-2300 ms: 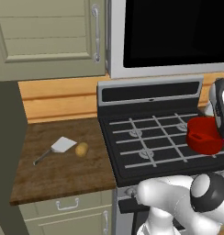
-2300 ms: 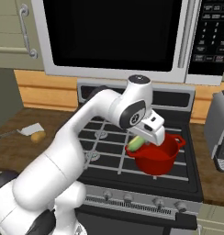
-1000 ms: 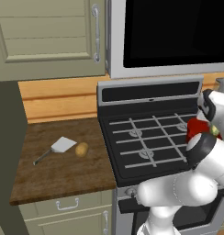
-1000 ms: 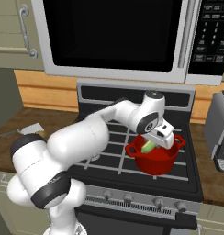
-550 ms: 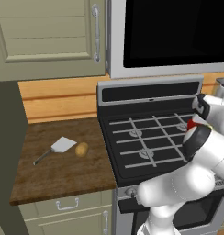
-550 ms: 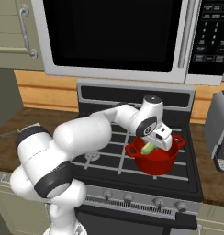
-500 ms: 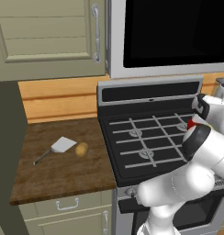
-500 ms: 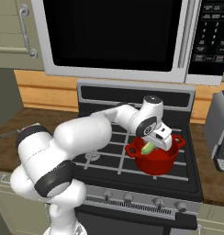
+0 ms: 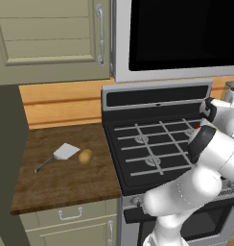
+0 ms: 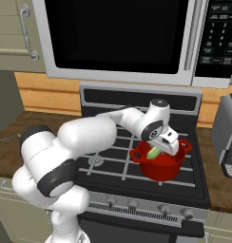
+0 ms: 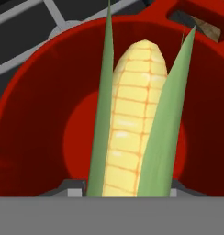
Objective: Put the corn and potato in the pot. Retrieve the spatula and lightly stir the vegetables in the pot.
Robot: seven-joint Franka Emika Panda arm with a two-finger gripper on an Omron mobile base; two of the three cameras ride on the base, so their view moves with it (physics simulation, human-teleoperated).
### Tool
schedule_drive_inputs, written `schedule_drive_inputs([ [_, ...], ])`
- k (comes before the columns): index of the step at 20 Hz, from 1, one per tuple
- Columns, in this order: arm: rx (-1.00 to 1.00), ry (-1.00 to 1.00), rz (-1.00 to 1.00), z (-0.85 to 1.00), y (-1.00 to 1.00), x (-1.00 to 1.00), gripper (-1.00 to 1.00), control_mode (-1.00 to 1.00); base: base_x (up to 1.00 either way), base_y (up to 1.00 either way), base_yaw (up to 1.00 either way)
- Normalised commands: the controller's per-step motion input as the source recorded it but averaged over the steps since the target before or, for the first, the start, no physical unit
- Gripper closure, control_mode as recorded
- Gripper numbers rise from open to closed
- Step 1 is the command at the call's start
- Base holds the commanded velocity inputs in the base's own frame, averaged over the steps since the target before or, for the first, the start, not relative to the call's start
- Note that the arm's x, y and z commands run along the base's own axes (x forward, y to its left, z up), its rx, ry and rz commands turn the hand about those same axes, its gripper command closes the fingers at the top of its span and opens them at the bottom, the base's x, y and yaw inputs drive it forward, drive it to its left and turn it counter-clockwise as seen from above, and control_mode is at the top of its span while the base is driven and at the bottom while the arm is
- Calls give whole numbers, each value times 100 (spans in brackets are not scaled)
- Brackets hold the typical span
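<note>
Holding the corn (image 11: 134, 124) pinched in the half-closed gripper (image 10: 164, 144), tip pointing into the red pot (image 10: 161, 167) at the stove's 4 o'clock. Next: release, then fetch the potato (image 9: 85, 156) beside the spatula (image 9: 59, 155).

On your left, the wooden counter (image 9: 66, 178) carries the spatula (image 9: 60, 155) lying flat, with the potato (image 9: 85, 156) just beside its pale blade. To the right of the counter, the black stove (image 10: 137, 161) carries the red pot (image 10: 160, 167) on its grates.
</note>
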Motion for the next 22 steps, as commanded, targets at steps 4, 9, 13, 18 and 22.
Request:
schedule_drive_inputs([
  [4,0,-1,0,-13,-5,14,100,-100,0,0,0],
  [9,0,-1,0,-27,-1,7,100,-100,0,0,0],
  [13,0,0,0,-25,0,2,100,-100,0,0,0],
  [18,0,0,0,-11,0,0,-100,-100,0,0,0],
  [22,0,0,0,0,0,0,-100,-100,0,0,0],
])
